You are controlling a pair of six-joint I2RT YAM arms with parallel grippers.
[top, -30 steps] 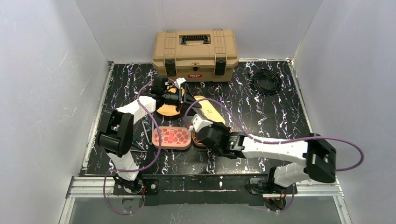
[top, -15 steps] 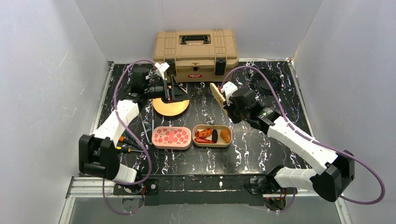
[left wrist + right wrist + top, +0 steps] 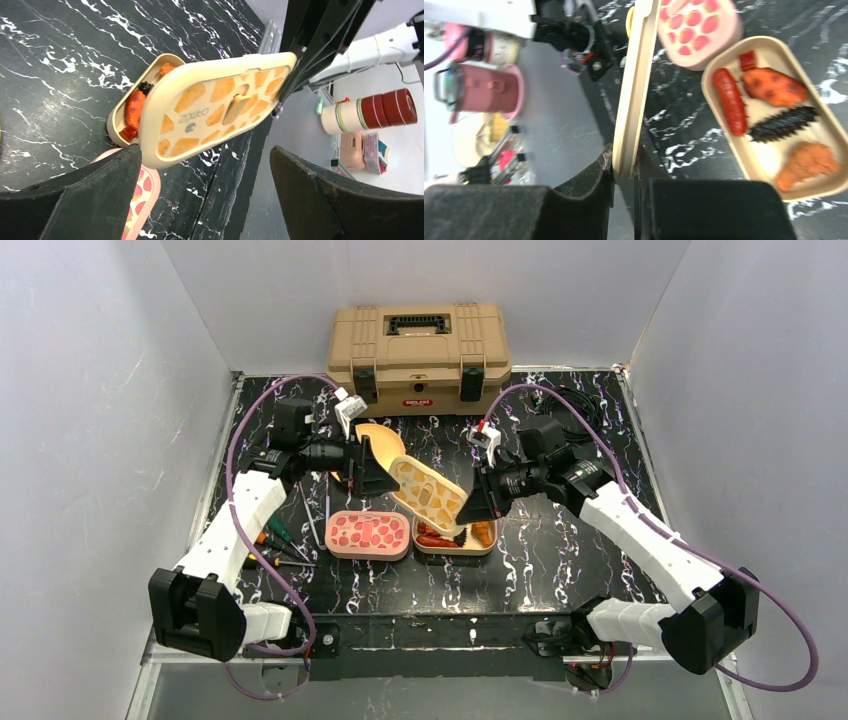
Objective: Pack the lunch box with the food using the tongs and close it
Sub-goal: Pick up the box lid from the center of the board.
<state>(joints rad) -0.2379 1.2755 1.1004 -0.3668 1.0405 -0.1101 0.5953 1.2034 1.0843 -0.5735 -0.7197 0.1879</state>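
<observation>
1. The right gripper (image 3: 480, 502) pinches one end of the lid (image 3: 428, 492) by its rim, jaws narrow on the thin edge. The lid hangs tilted above the box (image 3: 766, 157), not seated.
2. The left gripper (image 3: 372, 468) stands wide open just beside the lid's other end, holding nothing.
3. The box rests on the table (image 3: 560, 490) set back from the front edge, just beside a pink tray (image 3: 367, 534). In it lie a sausage (image 3: 730, 100), orange chunks (image 3: 774, 86) and a dark piece (image 3: 783, 122).
4. The lid looks thin, stiff, light and smooth. A pinch at one end may let it swing or slip, so the rim should sit deep between the pads.
5. The box is probably light and could skid on the glossy table. Seating the lid likely calls for lowering it level, then pressing flat on its middle while the other gripper steadies the box wall.
</observation>
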